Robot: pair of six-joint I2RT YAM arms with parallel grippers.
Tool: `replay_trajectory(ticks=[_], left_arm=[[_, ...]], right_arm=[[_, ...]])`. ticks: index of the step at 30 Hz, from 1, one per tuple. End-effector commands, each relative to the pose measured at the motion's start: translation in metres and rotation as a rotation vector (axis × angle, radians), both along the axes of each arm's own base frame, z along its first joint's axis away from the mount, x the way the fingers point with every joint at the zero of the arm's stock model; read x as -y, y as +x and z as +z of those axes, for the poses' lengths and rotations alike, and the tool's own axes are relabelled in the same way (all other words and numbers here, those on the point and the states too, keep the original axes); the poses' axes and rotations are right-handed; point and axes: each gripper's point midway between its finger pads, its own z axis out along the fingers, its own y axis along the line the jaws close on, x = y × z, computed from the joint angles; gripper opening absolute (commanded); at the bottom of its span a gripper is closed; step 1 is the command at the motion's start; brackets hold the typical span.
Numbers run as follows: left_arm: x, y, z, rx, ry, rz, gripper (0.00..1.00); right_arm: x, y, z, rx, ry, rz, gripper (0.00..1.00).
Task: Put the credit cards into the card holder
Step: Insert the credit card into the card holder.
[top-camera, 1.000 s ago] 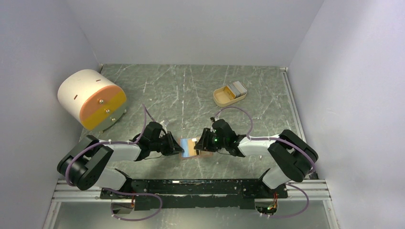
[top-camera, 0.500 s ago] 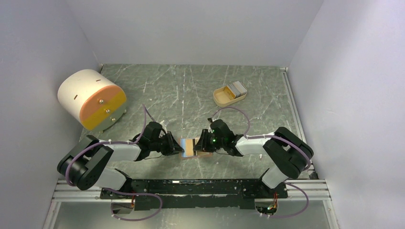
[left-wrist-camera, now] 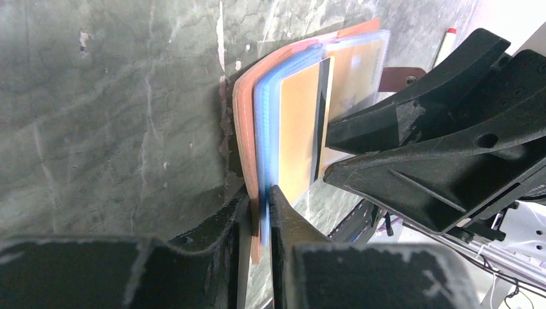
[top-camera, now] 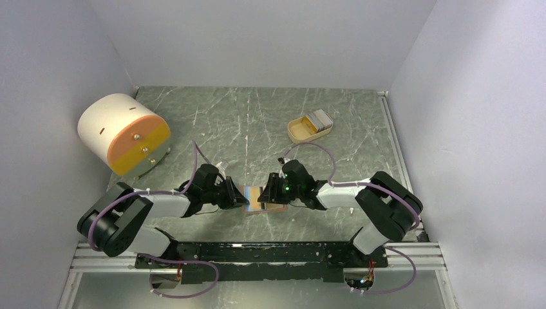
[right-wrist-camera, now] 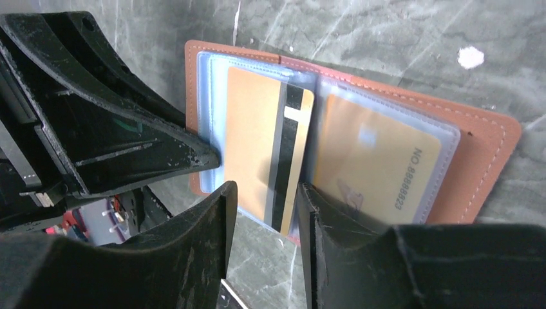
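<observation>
Currently, near the front of the table (top-camera: 244, 122), the left gripper (left-wrist-camera: 257, 199) is clamped on the left edge of the open card holder (left-wrist-camera: 244, 122), seemingly to steady it and keep it spread. At centre, a tan striped card (right-wrist-camera: 257, 141) sits partly tucked into its left half. The right gripper (right-wrist-camera: 265, 188) straddles that card, jaws slightly parted; whether it grips is unclear. Further back, slightly right, more credit cards (top-camera: 318, 118) lie in a beige tray (top-camera: 296, 135).

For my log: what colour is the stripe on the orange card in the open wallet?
Black stripe on the orange plastic card; clearest in the right wrist view.
</observation>
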Motion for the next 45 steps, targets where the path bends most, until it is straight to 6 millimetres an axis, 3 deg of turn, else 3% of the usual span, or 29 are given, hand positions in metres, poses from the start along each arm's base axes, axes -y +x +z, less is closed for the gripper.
replay_trajectory(ticks=[1, 5, 19, 27, 31, 35, 39, 45], left_arm=[[0.008, -0.001, 0.012, 0.037, -0.048, -0.036, 0.20], [0.010, 0.000, 0.016, 0.052, -0.059, -0.041, 0.21], [0.017, 0.000, 0.025, 0.080, -0.093, -0.073, 0.22], [0.017, 0.001, 0.027, 0.081, -0.087, -0.075, 0.23], [0.017, 0.001, 0.030, 0.086, -0.085, -0.079, 0.23], [0.012, 0.002, 0.023, 0.062, -0.028, -0.066, 0.12], [0.006, 0.002, 0.016, 0.035, 0.037, -0.056, 0.12], [0.003, 0.007, 0.027, 0.066, 0.066, -0.046, 0.18]], right_arm=[[0.001, 0.006, -0.010, 0.013, -0.053, 0.005, 0.44], [-0.008, 0.005, -0.007, 0.020, -0.013, 0.038, 0.43], [-0.021, -0.007, 0.001, 0.004, 0.097, 0.112, 0.24], [-0.028, -0.018, 0.003, -0.028, 0.162, 0.155, 0.25], [-0.023, -0.020, 0.001, -0.024, 0.147, 0.154, 0.31], [-0.014, -0.014, 0.003, -0.004, 0.087, 0.119, 0.30], [-0.004, -0.009, 0.001, 0.003, 0.009, 0.078, 0.28], [-0.004, 0.001, 0.000, 0.029, -0.028, 0.069, 0.21]])
